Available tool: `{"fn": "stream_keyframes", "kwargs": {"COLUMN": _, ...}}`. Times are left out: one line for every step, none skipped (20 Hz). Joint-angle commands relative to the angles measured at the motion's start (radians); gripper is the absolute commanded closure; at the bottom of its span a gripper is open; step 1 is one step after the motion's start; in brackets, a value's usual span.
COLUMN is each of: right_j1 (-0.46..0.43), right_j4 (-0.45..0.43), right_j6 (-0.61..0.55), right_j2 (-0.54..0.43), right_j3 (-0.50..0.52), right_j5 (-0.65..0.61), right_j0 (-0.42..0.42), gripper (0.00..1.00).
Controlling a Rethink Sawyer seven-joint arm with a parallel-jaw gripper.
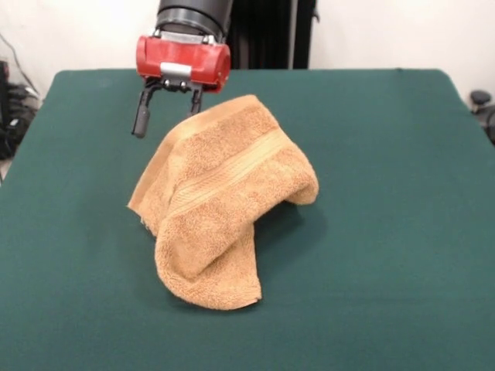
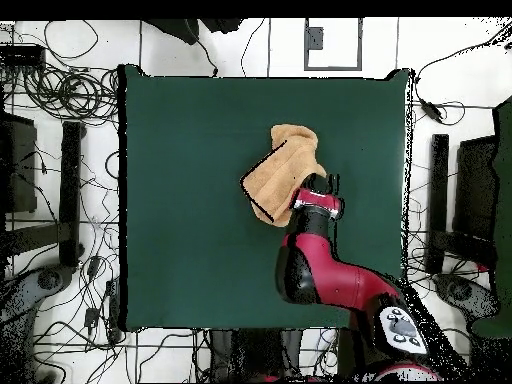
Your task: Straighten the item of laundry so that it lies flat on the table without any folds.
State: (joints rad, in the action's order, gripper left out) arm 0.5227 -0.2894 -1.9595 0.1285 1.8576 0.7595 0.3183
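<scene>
The tan-orange towel [image 1: 220,201] lies bunched on the green table [image 1: 387,232] near its middle. It is folded over itself, with a woven stripe band running across its raised upper part. Its top edge stands well above the table, just beside my gripper [image 1: 168,116]. The gripper hangs above the towel's far left corner with its two dark fingers [image 1: 141,120] spread apart, and nothing shows between them. One finger is close to the towel's upper edge; I cannot tell whether it touches. In the overhead view the towel [image 2: 283,168] sits beside the gripper [image 2: 322,186]. The care tag is hidden.
Bare green cloth [image 2: 180,220] surrounds the towel on all sides. Cables and black stands [image 2: 70,190] lie on the floor beyond the table's edges. The red arm [image 2: 315,265] reaches in from the bottom edge in the overhead view.
</scene>
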Motion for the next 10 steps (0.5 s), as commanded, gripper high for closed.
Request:
{"fn": "stream_keyframes", "kwargs": {"right_j1": -0.063, "right_j4": 0.079, "right_j6": -0.157, "right_j2": -0.065, "right_j3": -0.049, "right_j5": 0.047, "right_j0": -0.042, "gripper": 0.00}}
{"fn": "stream_keyframes", "kwargs": {"right_j1": -0.061, "right_j4": 0.086, "right_j6": -0.157, "right_j2": -0.061, "right_j3": -0.046, "right_j5": 0.050, "right_j0": -0.045, "gripper": 0.00}}
{"fn": "stream_keyframes", "kwargs": {"right_j1": -0.054, "right_j4": 0.103, "right_j6": -0.157, "right_j2": -0.053, "right_j3": -0.037, "right_j5": 0.057, "right_j0": -0.053, "gripper": 0.00}}
{"fn": "stream_keyframes", "kwargs": {"right_j1": -0.048, "right_j4": 0.116, "right_j6": -0.157, "right_j2": -0.047, "right_j3": -0.030, "right_j5": 0.060, "right_j0": -0.059, "gripper": 0.00}}
{"fn": "stream_keyframes", "kwargs": {"right_j1": -0.045, "right_j4": 0.143, "right_j6": -0.150, "right_j2": -0.033, "right_j3": -0.021, "right_j5": 0.062, "right_j0": -0.072, "gripper": 0.00}}
{"fn": "stream_keyframes", "kwargs": {"right_j1": -0.040, "right_j4": 0.150, "right_j6": -0.146, "right_j2": -0.027, "right_j3": -0.017, "right_j5": 0.047, "right_j0": -0.078, "gripper": 0.00}}
{"fn": "stream_keyframes", "kwargs": {"right_j1": -0.029, "right_j4": 0.166, "right_j6": -0.150, "right_j2": -0.024, "right_j3": -0.005, "right_j5": 0.011, "right_j0": -0.085, "gripper": 0.00}}
{"fn": "stream_keyframes", "kwargs": {"right_j1": -0.026, "right_j4": 0.178, "right_j6": -0.149, "right_j2": -0.018, "right_j3": 0.001, "right_j5": 0.010, "right_j0": -0.092, "gripper": 0.00}}
{"fn": "stream_keyframes", "kwargs": {"right_j1": -0.018, "right_j4": 0.190, "right_j6": -0.148, "right_j2": -0.012, "right_j3": 0.009, "right_j5": -0.004, "right_j0": -0.100, "gripper": 0.00}}
{"fn": "stream_keyframes", "kwargs": {"right_j1": -0.015, "right_j4": 0.195, "right_j6": -0.151, "right_j2": -0.010, "right_j3": 0.013, "right_j5": -0.008, "right_j0": -0.103, "gripper": 0.00}}
